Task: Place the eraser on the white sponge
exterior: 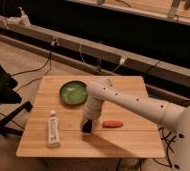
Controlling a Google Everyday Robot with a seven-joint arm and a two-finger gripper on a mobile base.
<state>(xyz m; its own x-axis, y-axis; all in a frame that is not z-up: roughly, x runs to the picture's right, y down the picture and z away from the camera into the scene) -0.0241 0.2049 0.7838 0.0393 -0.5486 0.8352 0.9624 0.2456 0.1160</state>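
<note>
One end effector (87,126) is held low over the counter (105,146), the eraser (112,123) just beside at 3 o'clock. Its opening cannot be told.

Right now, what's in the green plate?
Nothing visible in the green plate; the arm hides its right edge. The end effector is low over the table, between the white tube and the red object.

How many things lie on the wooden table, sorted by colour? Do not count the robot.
Green: 1, the round plate
White: 1, the tube-like item
Red: 1, the oblong item
Total: 3
The gripper hangs low over the table, between the white and red items.
</note>
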